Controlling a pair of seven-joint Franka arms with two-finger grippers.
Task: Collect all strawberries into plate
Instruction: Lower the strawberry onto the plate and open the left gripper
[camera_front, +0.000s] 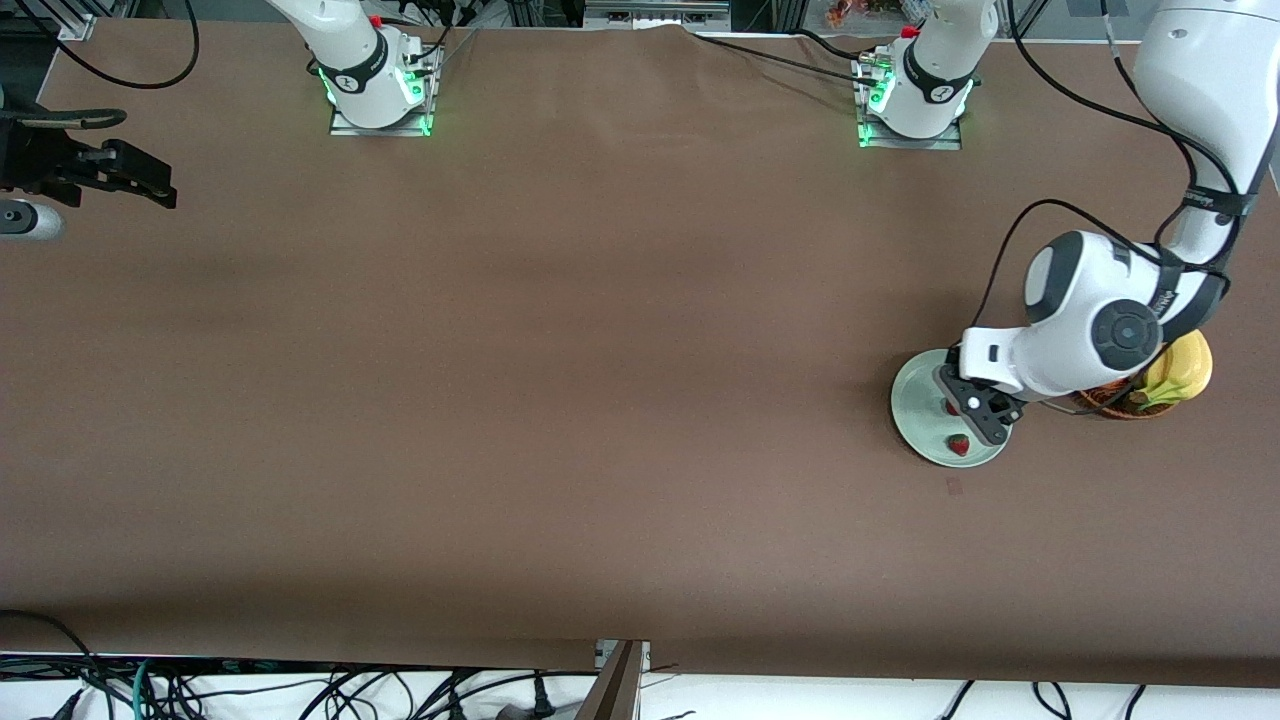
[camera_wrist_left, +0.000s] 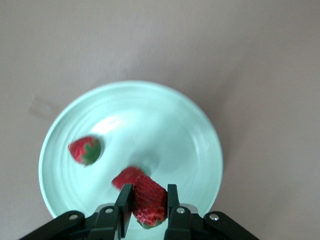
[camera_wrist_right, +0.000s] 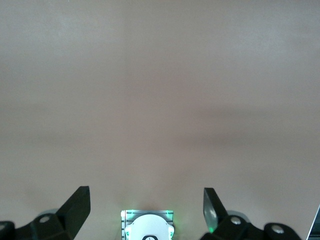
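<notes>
A strawberry (camera_wrist_left: 149, 200) sits pinched between the jaws of the left gripper (camera_wrist_left: 148, 202), which clench on its sides just over the mint-green plate (camera_wrist_left: 195, 130). It is deep red, pitted with seeds, and elongated, its tip pointing out past the fingers (camera_wrist_left: 125, 200). A second strawberry (camera_wrist_left: 126, 177) lies on the plate touching or just beside the held one, partly hidden by it. A third strawberry (camera_wrist_left: 85, 150) rests apart from them on the plate, its green leafy cap showing. The plate is round, shallow and smooth, and lies on the brown tabletop (camera_front: 600, 400) toward the left arm's end, beside a basket (camera_front: 1120, 403) with a banana (camera_front: 1180, 370). The right gripper (camera_wrist_right: 147, 205) waits over bare tabletop at the right arm's end, its jaws spread wide and holding nothing.
</notes>
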